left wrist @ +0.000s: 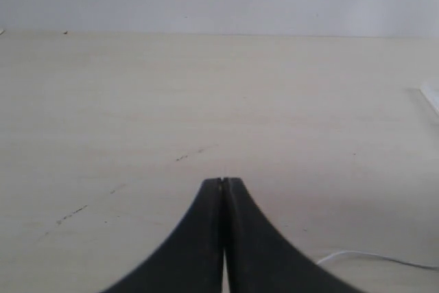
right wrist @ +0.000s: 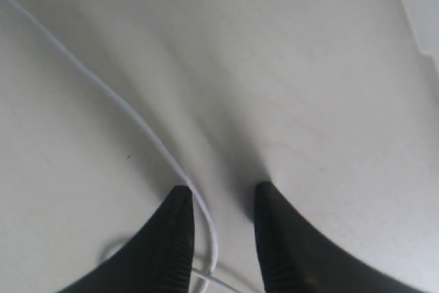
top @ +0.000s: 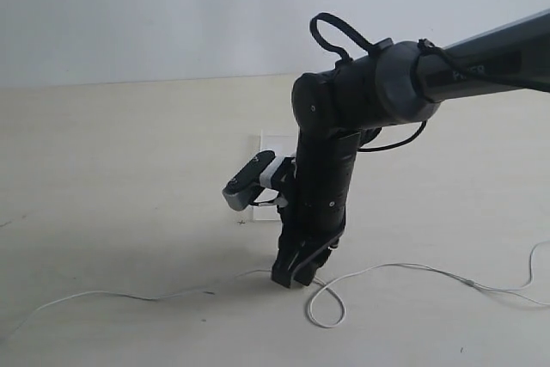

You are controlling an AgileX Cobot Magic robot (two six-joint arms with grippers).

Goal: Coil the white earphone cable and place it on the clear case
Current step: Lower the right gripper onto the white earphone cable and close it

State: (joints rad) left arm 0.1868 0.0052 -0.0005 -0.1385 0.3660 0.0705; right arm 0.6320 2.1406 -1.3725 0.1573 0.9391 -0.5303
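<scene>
The white earphone cable (top: 129,296) lies across the near table, from the left, under the right arm, into a small loop (top: 326,308) and off to the right. My right gripper (top: 296,274) points down at the table just left of that loop. In the right wrist view the right gripper (right wrist: 223,190) is open, and the cable (right wrist: 103,87) runs between its fingers, close to one finger (right wrist: 177,231). The clear case (top: 273,143) lies behind the right arm, mostly hidden. My left gripper (left wrist: 223,182) is shut on nothing, well up over bare table; it is outside the exterior view.
A short piece of cable (left wrist: 384,259) shows at the edge of the left wrist view, and a pale edge, perhaps the case (left wrist: 431,94), at its side. The wrist camera housing (top: 249,180) sticks out left of the right arm. The pale wooden table (top: 103,169) meets a plain wall behind.
</scene>
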